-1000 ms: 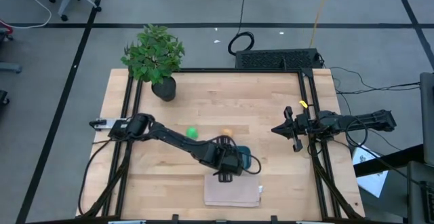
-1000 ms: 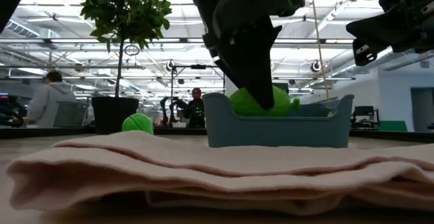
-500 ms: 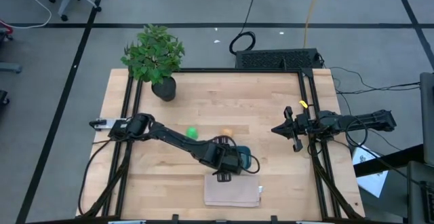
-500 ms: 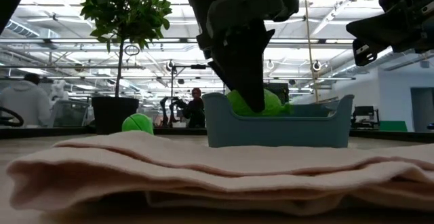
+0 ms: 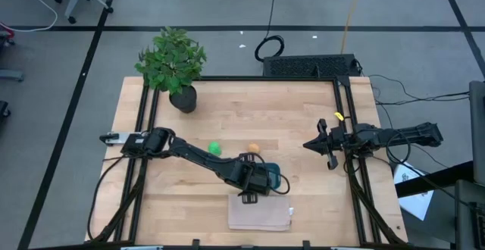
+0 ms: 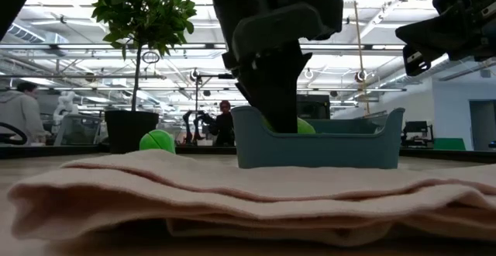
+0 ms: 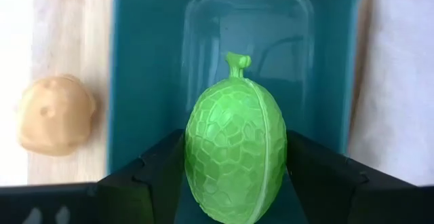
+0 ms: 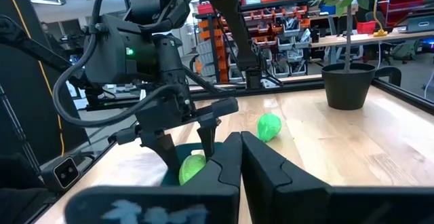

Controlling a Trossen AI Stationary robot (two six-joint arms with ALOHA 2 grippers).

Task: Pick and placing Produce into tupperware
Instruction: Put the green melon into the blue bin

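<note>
While people move about the bright workshop behind, the left gripper (image 7: 236, 183) pinches the lime-green netted fruit (image 7: 236, 149) inside the shallow teal plastic tupperware (image 7: 146, 68) on the pale wooden table (image 5: 265, 114). Beside it lies the folded beige cloth (image 5: 260, 214); the right gripper (image 5: 321, 145) waits, fingers pressed together.

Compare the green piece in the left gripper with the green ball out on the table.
The lime-green piece is egg-shaped, net-patterned and stemmed, held by the left gripper inside the teal tupperware. The green ball is round, darker green, and lies free on the wooden table. Both are small and green.
</note>
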